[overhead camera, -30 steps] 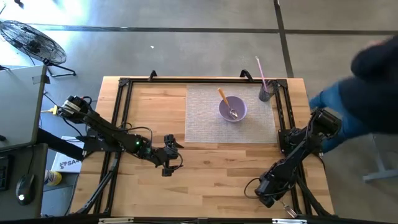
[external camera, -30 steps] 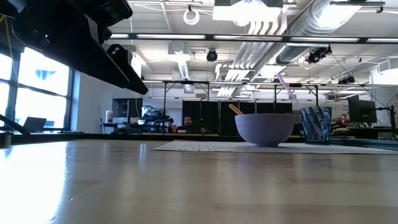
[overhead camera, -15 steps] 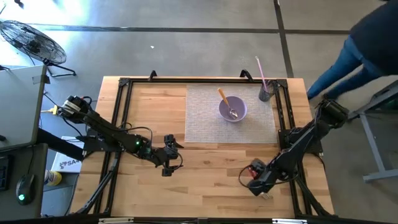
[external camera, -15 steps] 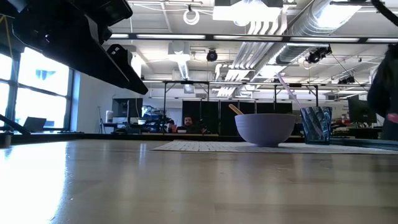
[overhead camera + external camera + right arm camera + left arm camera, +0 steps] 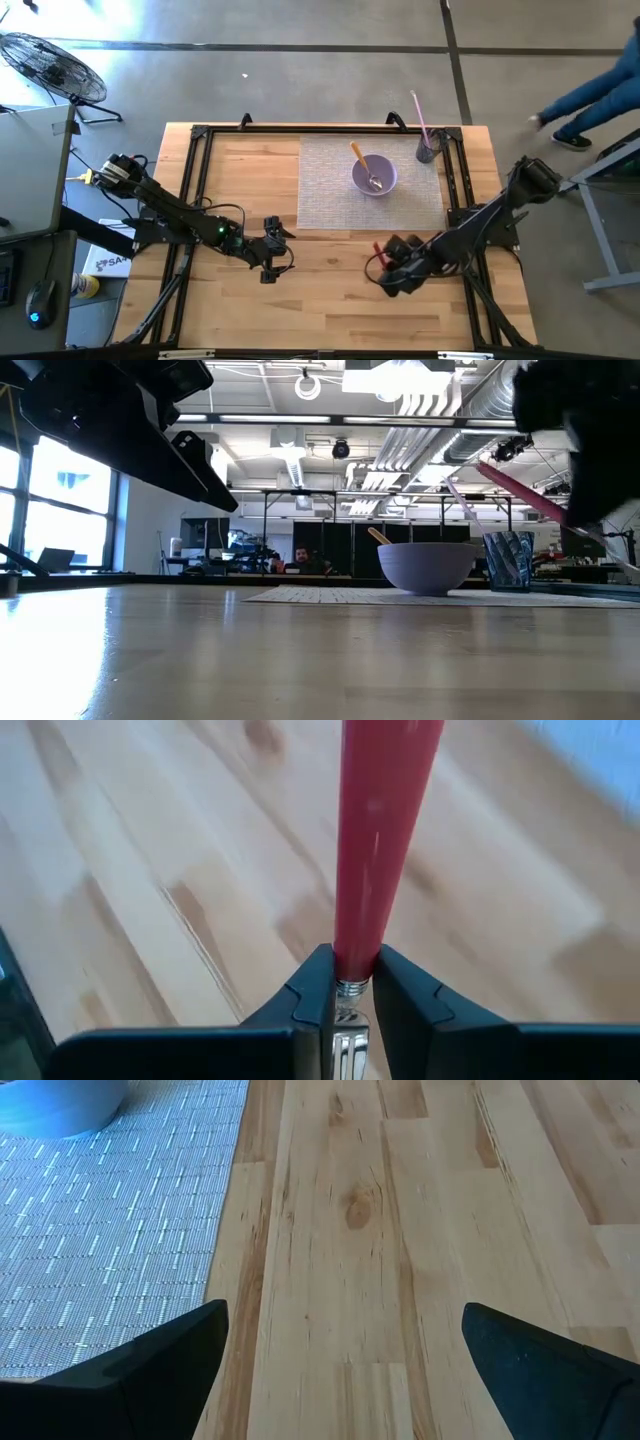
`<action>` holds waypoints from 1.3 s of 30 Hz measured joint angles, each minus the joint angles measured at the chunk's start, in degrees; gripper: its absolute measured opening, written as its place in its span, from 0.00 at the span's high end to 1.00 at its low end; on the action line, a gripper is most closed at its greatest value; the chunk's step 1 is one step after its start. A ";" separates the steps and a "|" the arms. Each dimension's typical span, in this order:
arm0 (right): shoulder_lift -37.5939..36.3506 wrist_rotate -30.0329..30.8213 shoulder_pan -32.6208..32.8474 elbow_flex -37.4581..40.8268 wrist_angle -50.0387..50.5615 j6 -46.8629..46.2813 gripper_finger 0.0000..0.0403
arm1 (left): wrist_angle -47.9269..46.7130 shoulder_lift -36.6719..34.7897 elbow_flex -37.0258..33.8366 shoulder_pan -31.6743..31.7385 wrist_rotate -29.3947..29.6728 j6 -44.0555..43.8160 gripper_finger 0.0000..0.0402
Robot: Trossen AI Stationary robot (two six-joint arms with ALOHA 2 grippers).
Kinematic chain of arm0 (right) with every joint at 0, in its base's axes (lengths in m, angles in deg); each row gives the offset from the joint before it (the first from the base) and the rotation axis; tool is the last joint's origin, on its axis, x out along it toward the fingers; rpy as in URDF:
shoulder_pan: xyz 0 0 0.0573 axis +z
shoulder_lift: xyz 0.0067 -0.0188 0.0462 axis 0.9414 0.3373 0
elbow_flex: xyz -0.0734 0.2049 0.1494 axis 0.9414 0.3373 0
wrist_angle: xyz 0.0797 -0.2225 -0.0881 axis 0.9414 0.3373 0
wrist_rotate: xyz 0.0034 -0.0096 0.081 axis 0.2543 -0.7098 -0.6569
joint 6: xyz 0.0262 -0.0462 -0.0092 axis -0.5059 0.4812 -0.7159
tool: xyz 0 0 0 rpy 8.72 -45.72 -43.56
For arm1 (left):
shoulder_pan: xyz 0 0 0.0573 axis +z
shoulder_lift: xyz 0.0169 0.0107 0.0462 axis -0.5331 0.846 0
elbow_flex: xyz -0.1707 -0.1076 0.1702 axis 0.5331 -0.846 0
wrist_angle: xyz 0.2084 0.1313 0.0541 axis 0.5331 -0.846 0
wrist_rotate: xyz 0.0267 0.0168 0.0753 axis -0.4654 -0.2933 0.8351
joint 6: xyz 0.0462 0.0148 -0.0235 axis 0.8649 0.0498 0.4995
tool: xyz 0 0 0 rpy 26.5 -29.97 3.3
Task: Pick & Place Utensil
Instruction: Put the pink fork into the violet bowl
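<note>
My right gripper hovers over the bare wood near the placemat's near edge, shut on a red-handled utensil whose handle sticks out past the fingertips. A purple bowl stands on the grey placemat and holds an orange-handled metal spoon. A dark cup with a pink utensil stands at the mat's far right corner. My left gripper waits open, left of the mat. My right gripper pinches the red-handled utensil between its two fingers at the handle's lower end, where it joins the metal neck. The handle runs forward along the fingers and beyond them. The utensil is lifted clear of the table and slants in the low view.
Black frame rails run along the table's left, far and right sides. Bare wood stretches along the near side between the two grippers. A person's legs show beyond the table's right edge.
My right gripper has moved from the near right corner toward the table's left and slightly toward the far edge, carrying the red-handled utensil into the low view. The person on the right has stepped farther from the table.
</note>
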 joint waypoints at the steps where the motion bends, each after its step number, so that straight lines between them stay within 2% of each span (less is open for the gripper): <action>1: 0.00 1.14 -0.71 -1.00 0.28 1.88 0.88 | 0.00 0.01 0.00 0.01 0.00 0.02 0.01; 9: 0.00 8.52 -8.17 -8.17 9.24 8.81 0.88 | 0.00 0.01 0.00 0.01 0.00 0.00 0.01; 17: -0.02 16.18 -17.46 -21.43 14.80 22.48 0.88 | 0.00 -0.01 0.00 0.00 0.00 0.00 0.01; 21: -0.11 19.31 -22.86 -24.84 16.50 27.50 0.87 | 0.00 0.01 -0.01 0.01 0.00 0.01 0.01; 31: -0.11 24.11 -36.35 -24.31 17.29 29.71 0.87 | 0.00 0.01 0.00 -0.01 0.00 0.00 0.01; 39: -0.09 23.34 -41.88 -15.86 12.10 29.67 0.87 | 0.00 0.00 -0.02 -0.01 0.00 0.01 0.01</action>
